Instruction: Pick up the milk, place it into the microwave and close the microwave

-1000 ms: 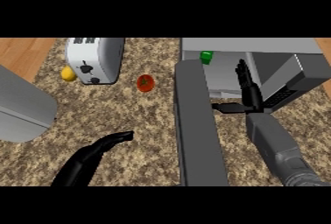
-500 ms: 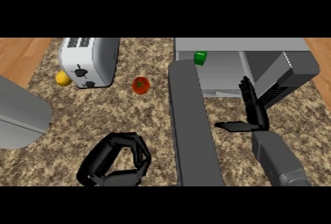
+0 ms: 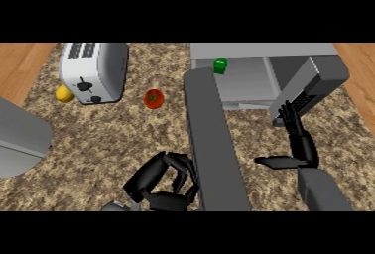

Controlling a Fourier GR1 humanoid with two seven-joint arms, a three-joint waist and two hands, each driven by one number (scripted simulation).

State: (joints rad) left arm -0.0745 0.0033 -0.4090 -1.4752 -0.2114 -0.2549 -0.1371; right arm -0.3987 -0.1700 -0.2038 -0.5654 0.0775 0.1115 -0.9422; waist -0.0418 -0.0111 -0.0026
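Green milk (image 3: 219, 65), grey microwave (image 3: 249, 82), red tomato (image 3: 152, 98), speckled brown counter (image 3: 110, 134)

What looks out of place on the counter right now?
Nothing is spilled or broken. The microwave door hangs open with the green carton inside the microwave. The right hand is open beside the control panel. The left hand is curled, holding nothing. Toaster, tomato and lemon sit undisturbed.

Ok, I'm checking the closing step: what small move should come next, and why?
Probably draw the right robot hand back toward the body. The green milk carton already sits inside the grey microwave, and that open hand stands between its front and the long grey open door, in the door's closing path.
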